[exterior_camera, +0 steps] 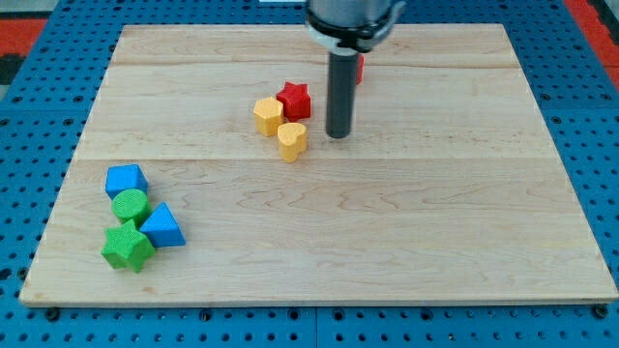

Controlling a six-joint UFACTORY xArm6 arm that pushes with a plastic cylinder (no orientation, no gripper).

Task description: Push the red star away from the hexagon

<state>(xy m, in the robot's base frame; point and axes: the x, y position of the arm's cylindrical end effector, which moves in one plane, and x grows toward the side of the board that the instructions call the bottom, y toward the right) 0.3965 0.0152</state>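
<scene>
Nearest, well left of my tip: green star [128, 248], blue triangle [163, 227], green cylinder [130, 205], blue block [126, 180] on the pale wood-grain tabletop [387, 232]. Yellow heart [292, 140], yellow hexagon [268, 115] and touching red star [294, 100] sit just left of my tip [338, 135], a bare rod end effector clamping nothing. Another red block [359, 68] behind.

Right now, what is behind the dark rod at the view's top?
A red block shows only as a sliver at the rod's right edge; the rod covers the rest, so its shape cannot be told. My tip rests right of the red star.
</scene>
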